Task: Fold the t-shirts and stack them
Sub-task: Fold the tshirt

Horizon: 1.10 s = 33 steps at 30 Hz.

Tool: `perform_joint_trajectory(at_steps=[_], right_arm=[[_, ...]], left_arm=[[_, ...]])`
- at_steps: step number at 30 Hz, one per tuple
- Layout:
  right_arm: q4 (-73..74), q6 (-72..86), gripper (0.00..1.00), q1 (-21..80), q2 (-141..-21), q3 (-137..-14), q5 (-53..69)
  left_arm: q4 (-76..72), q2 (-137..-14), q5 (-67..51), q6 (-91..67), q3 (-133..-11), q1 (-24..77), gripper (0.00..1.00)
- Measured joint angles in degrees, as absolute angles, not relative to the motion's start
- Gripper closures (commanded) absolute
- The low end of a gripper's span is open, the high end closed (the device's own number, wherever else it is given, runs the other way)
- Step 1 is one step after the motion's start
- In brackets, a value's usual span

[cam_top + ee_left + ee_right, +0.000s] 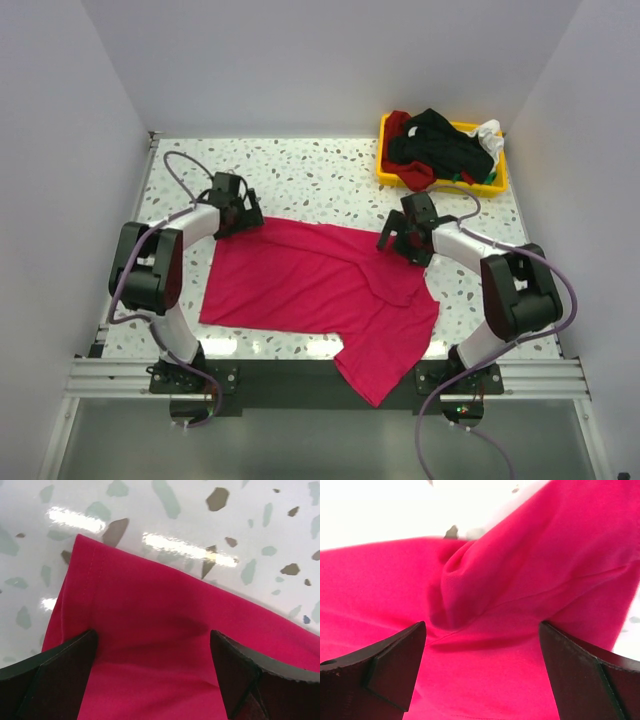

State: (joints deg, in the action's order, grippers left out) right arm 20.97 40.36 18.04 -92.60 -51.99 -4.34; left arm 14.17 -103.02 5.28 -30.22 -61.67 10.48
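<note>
A crimson-pink t-shirt (310, 285) lies spread on the speckled table, its near right part hanging over the front edge. My left gripper (238, 218) is open over the shirt's far left corner, whose hem shows in the left wrist view (150, 630), with both fingers (55, 675) straddling the cloth. My right gripper (400, 240) is open over the shirt's far right part, above a raised fold (470, 590) with a seam. The other t-shirts, black (445, 150), dark red (410, 172), white and green, lie heaped in the bin.
A yellow plastic bin (386, 165) stands at the table's far right corner. White walls close in the table on the left, the back and the right. The arm bases sit on a metal rail (100, 378) at the near edge.
</note>
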Motion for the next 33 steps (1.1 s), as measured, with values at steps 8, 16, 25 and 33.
perform_joint_trajectory(at_steps=[8, 16, 25, 33], right_arm=[[18.87, 38.37, 0.03, 16.01, -93.73, -52.66, -2.00], [19.00, 32.42, 0.03, 15.62, -96.16, -56.14, 0.30], [20.86, 28.80, 0.03, 15.59, -95.68, -59.83, -1.96], [21.69, 26.17, 0.03, 15.66, -103.24, -64.03, -3.11]], left_arm=[[18.35, -99.77, 10.02, -31.09, -59.09, 3.18, 0.00], [23.40, -94.56, 11.22, -31.97, -59.27, 0.19, 0.00], [20.27, -91.72, 5.10, -32.12, -61.73, 5.98, 0.00], [17.10, -102.19, 2.09, -32.16, -63.22, 8.14, 0.00]])
